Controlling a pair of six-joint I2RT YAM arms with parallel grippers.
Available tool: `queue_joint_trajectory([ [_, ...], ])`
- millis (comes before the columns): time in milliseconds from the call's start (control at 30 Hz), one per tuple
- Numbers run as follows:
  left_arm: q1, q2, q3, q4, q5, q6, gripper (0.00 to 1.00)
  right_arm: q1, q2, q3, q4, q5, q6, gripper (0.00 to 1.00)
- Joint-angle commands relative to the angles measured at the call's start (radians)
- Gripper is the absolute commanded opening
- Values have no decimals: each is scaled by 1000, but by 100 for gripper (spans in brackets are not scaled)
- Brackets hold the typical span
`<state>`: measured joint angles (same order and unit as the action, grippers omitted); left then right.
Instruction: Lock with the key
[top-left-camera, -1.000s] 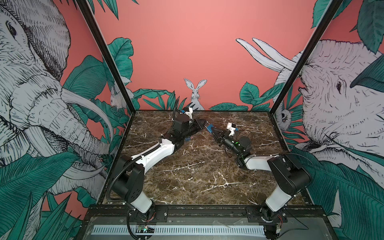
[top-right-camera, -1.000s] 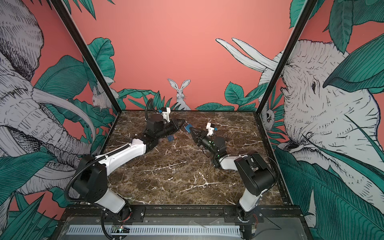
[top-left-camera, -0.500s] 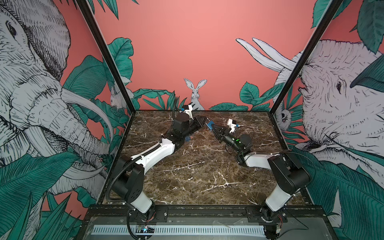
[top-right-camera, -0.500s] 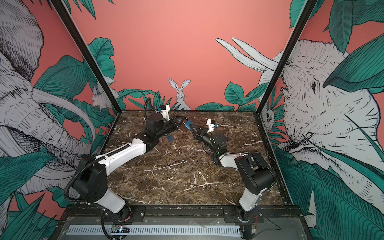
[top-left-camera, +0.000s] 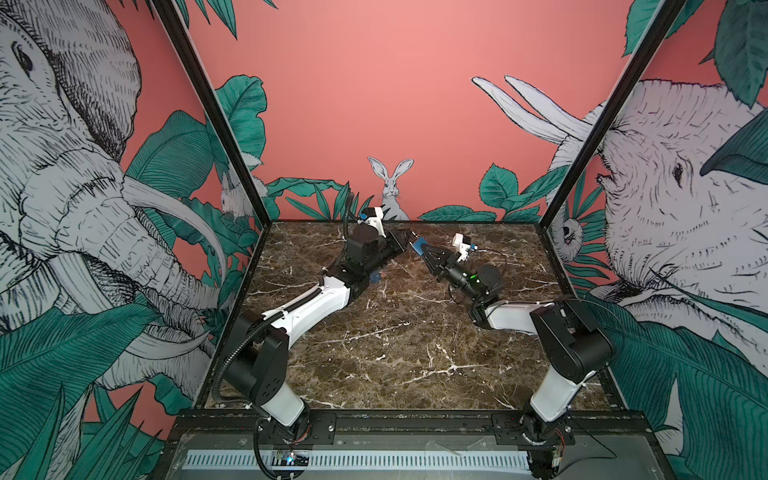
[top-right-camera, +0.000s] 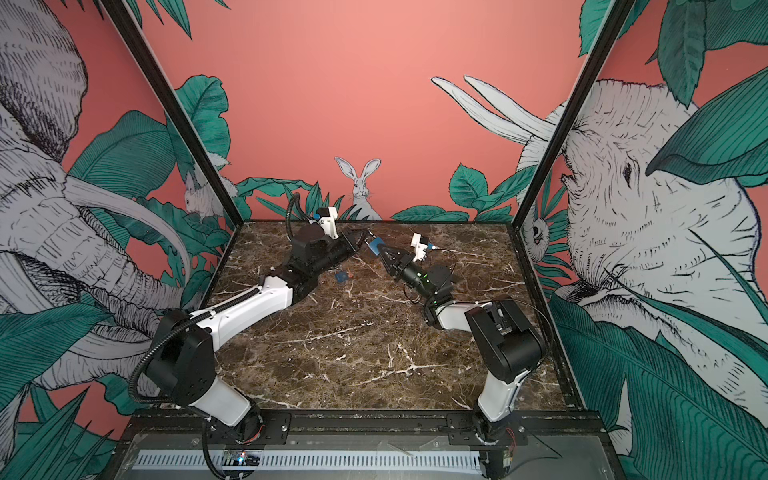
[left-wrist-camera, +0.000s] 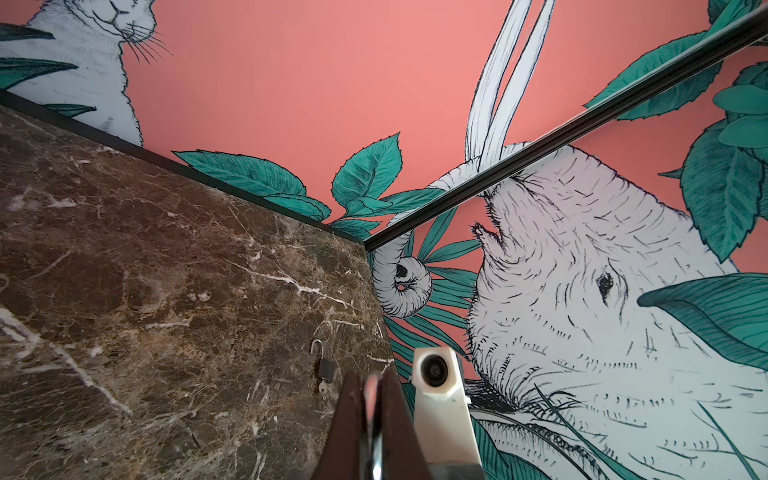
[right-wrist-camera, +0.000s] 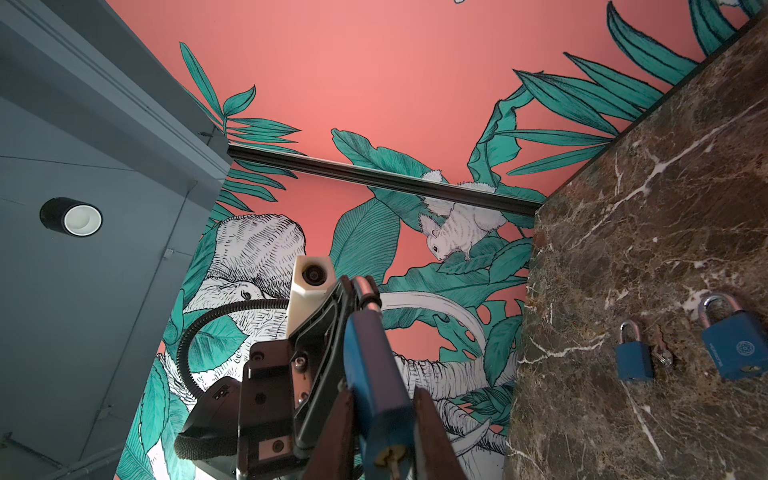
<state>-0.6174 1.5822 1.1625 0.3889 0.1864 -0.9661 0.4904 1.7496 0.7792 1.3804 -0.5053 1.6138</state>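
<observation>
The right pincer (top-left-camera: 424, 250) clamps a blue padlock (right-wrist-camera: 376, 374), key (right-wrist-camera: 392, 460) in its base. Just ahead of it, the left pincer (left-wrist-camera: 372, 384) pinches the shackle (right-wrist-camera: 368, 293).

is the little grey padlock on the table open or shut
Open: the grey padlock has one shackle end lifted free of its body.
</observation>
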Motion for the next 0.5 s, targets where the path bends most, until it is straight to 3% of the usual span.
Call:
queue_joint_trajectory([
  [0,-170,-14,-18,-59,302,42,0,56,18,57,31,-89,-35,14],
  [233,-143,-134,-131,-26,95,72,0,56,32,10,31,-37,-28,11],
  [467,-122,-160,-156,64,97,99,0,66,44,43,30,-45,-10,12],
])
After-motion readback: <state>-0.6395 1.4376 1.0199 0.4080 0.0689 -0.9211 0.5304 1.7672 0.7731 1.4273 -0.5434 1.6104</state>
